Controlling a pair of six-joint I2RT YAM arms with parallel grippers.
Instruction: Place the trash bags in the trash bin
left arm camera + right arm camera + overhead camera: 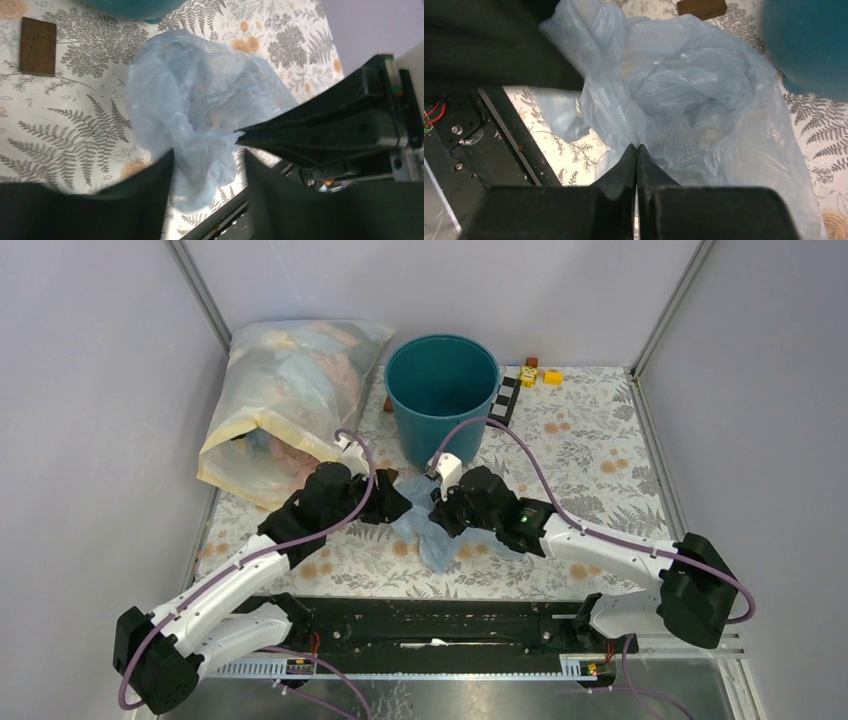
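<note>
The trash bag, a crumpled pale blue film, lies on the patterned cloth in front of the teal trash bin. Both grippers meet over its upper end. In the right wrist view my right gripper is shut, its tips pinching a fold of the trash bag, with the trash bin blurred at the top right. My left gripper stands open, and the trash bag hangs loosely through the gap between its fingers. From above, the left gripper and right gripper sit close together.
A large cloudy stuffed bag leans at the back left, beside the bin. A brown wooden block lies near the bin's foot. Small yellow toys and a checkered strip sit at the back right. A black rail runs along the front edge.
</note>
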